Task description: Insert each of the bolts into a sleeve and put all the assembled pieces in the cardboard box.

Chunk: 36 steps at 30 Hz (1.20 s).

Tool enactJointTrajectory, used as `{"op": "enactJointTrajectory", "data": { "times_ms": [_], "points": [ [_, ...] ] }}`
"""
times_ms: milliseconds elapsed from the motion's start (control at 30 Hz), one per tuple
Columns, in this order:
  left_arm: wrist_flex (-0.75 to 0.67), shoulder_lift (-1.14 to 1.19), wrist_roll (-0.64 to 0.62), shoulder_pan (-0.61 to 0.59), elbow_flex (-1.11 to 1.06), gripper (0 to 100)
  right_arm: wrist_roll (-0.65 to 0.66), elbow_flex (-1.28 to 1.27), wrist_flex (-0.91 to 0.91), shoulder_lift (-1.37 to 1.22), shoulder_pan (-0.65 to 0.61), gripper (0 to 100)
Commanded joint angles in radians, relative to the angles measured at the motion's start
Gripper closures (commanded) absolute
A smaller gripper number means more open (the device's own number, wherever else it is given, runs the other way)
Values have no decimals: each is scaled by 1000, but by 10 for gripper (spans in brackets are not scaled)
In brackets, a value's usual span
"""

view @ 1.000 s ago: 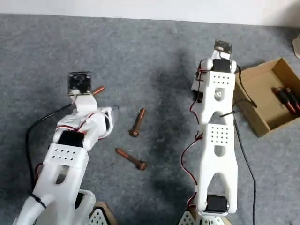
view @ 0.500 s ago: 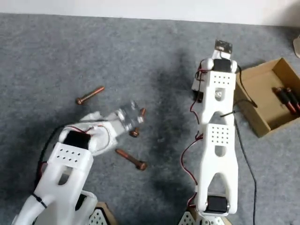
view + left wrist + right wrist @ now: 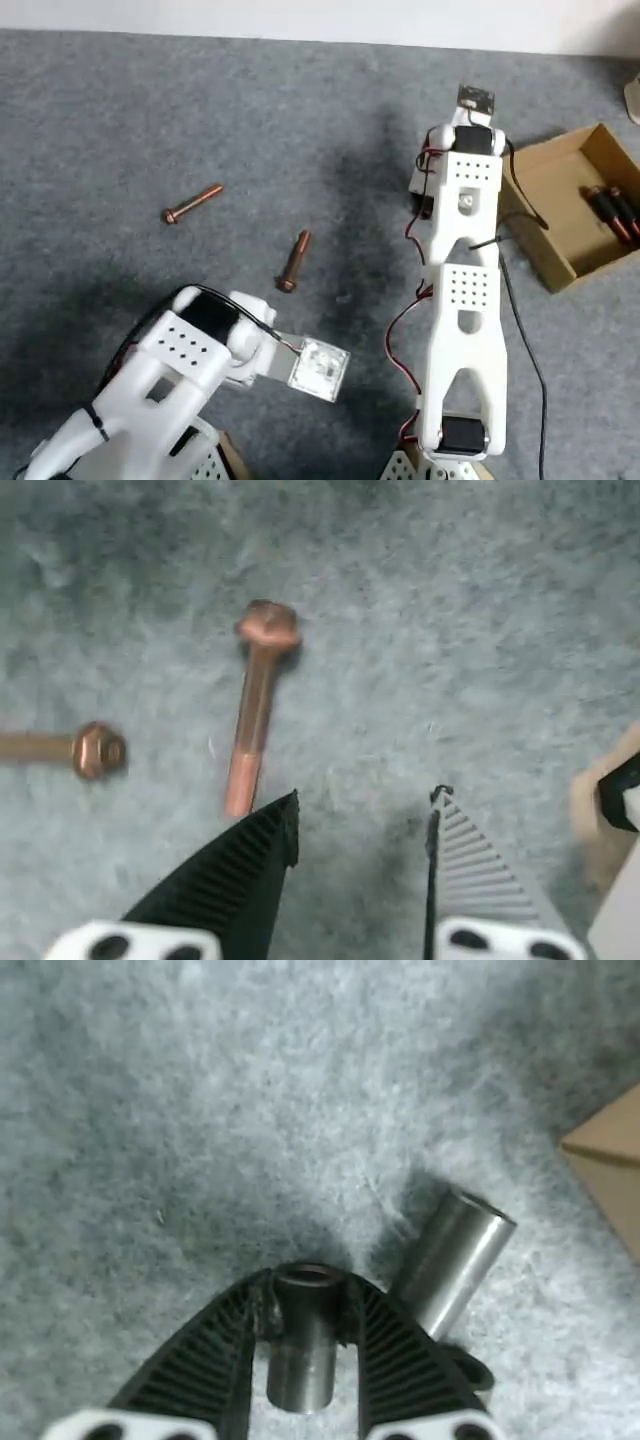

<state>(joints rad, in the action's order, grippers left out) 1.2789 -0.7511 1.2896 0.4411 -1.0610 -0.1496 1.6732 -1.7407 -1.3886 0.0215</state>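
Left fingers [image 3: 240, 875] gape empty, bolt [image 3: 255, 715] just ahead for pickup; right fingers [image 3: 200, 1360] clamp sleeve [image 3: 300, 1345], bore exposed, presumably for insertion.

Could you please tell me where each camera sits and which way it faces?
High view: fixed above the table, facing down on both arms, two bolts and the cardboard box.
Left wrist view: on the left arm, facing down at bolts past its open left pincer.
Right wrist view: on the right arm, looking at its right pincer gripping a sleeve.
Shared: high and right wrist views show the box.
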Motion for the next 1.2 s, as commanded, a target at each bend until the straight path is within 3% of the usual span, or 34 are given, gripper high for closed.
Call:
{"op": "enactJointTrajectory", "data": {
  "times_ms": [0, 233, 467, 933, 1167],
  "points": [
    [-9, 1, 49, 16, 68, 797, 17, 116, 8, 51, 18, 994],
    [-110, 4, 75, 36, 88, 797, 17, 114, 8, 50, 19, 994],
    [-120, 18, 74, 116, 90, 797, 18, 114, 8, 50, 21, 994],
    [-138, 378, 26, 140, 246, 797, 20, 117, 16, 22, 21, 994],
    [-273, 464, -129, 194, 259, 797, 40, 117, 16, 22, 21, 994]
  ]
}}
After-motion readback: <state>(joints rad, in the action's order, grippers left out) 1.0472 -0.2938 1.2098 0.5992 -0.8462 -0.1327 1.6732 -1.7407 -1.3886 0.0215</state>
